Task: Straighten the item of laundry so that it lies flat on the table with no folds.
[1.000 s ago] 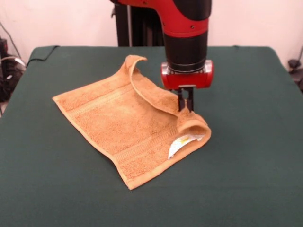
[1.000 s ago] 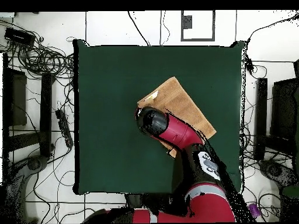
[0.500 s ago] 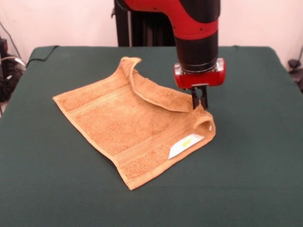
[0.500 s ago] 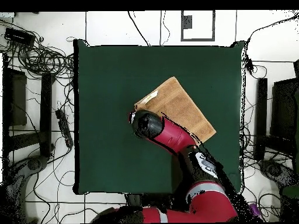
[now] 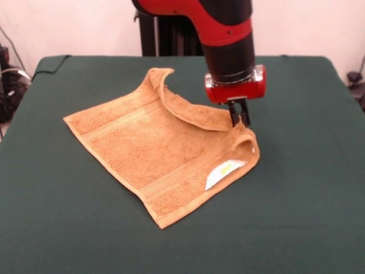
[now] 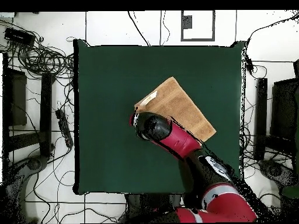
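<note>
Gripper (image 5: 239,119) pinching towel (image 5: 154,154) edge (fold remains).

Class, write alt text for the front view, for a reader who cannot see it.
A red and black robot arm grips the rolled-up corner of an orange-tan towel on a dark green table. The towel's far edge stands curled upward, the rest lies flat, and a white label with a yellow mark shows near the gripped corner.
</note>
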`<action>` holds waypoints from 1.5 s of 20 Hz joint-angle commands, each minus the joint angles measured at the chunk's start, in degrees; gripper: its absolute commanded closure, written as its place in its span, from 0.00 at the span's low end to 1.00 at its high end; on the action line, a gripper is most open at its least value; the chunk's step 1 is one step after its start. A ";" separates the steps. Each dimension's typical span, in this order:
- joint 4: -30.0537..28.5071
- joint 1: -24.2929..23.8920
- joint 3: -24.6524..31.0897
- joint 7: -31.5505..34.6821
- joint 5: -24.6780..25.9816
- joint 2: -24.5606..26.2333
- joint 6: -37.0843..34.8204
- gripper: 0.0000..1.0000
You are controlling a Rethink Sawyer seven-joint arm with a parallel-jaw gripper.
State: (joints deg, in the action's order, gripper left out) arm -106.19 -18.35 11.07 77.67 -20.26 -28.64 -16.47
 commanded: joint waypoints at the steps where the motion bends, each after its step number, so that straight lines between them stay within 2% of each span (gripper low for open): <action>1: -7.49 -3.07 9.75 12.17 -1.87 0.19 0.39 1.00; 8: -8.90 -7.01 10.99 10.67 0.26 0.67 1.68 1.00; 13: -7.61 -6.50 9.34 10.67 1.38 0.56 2.46 1.00; 14: -7.63 -6.26 8.98 11.25 1.32 0.45 2.96 0.00; 20: -6.83 -5.27 7.53 11.84 1.10 0.18 2.39 0.00; 30: -5.73 -6.09 8.13 10.43 1.70 1.11 2.44 0.00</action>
State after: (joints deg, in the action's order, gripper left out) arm -109.65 -25.96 15.10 77.67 -19.91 -29.92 -16.48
